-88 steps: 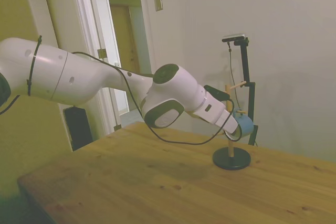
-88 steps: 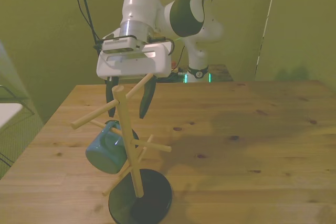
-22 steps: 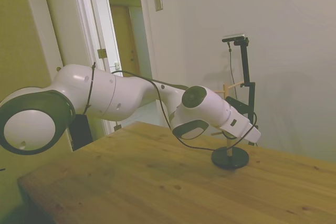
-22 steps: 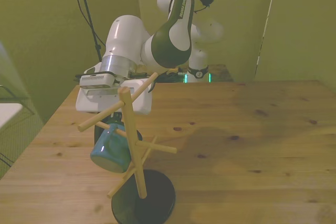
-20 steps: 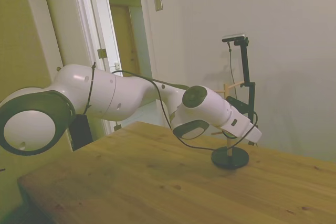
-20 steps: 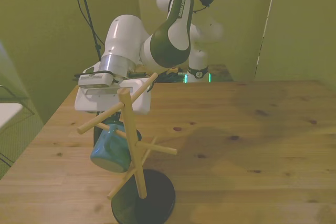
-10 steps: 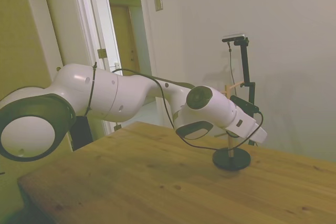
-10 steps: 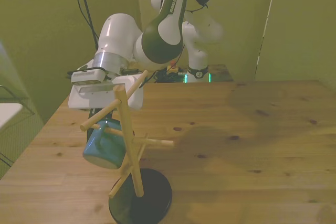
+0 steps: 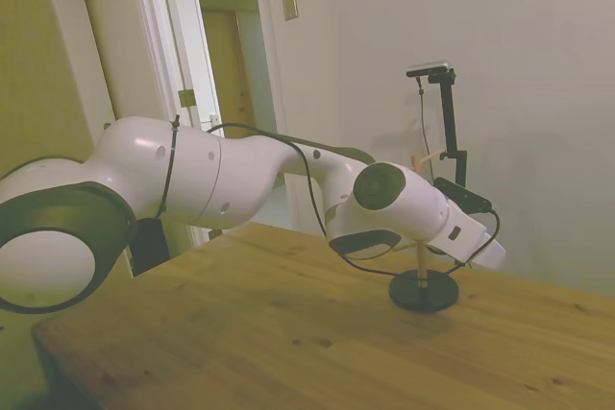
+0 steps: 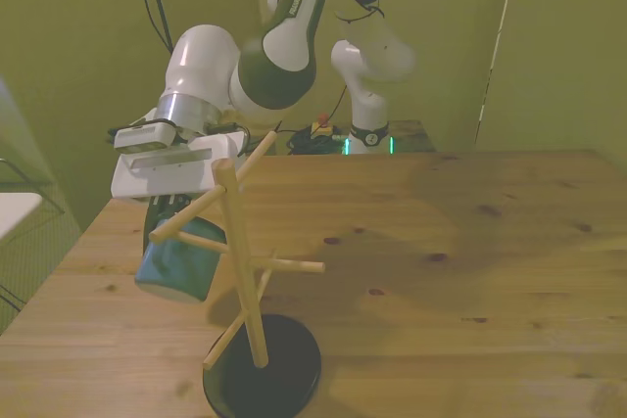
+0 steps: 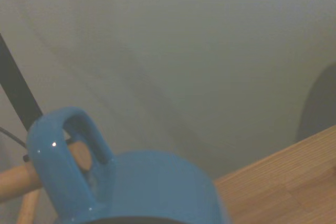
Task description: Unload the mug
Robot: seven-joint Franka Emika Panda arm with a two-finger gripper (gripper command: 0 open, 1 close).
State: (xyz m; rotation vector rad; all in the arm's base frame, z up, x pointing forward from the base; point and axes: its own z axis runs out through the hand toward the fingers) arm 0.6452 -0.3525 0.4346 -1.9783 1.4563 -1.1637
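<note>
1. Off the front view's left side of the wooden peg rack (image 10: pixel 240 271), the mug (image 10: pixel 176 263) hangs in the air directly under the gripper (image 10: pixel 168 210), tilted, with its base facing down and toward the front view's left.

2. The gripper's state cannot be read outright: its fingers are hidden in the side view, and in the front view only one shows, beside the mug. Since the mug sits up against the hand and well above the table (image 10: pixel 470 271), I judge it is being carried, but the hold itself is not visible.

3. The relation that matters is the handle and the peg. In the wrist view the mug's handle (image 11: pixel 65 156) loops over a wooden peg (image 11: pixel 21 179), whose end shows inside the loop. The mug is thus not yet free of the rack.

4. In the front view that peg (image 10: pixel 201 241) runs from the rack's upright stem out toward the front view's left, roughly level. The handle has to slide along that line, away from the stem, until it clears the tip.

5. Judging by the position, little peg remains inside the loop; the mug already lies beside the stem, not against it.

6. The risk I see is dragging the rack: its black round base (image 10: pixel 263 379) only rests on the table, so a pull off the peg's axis could tip it.
</note>
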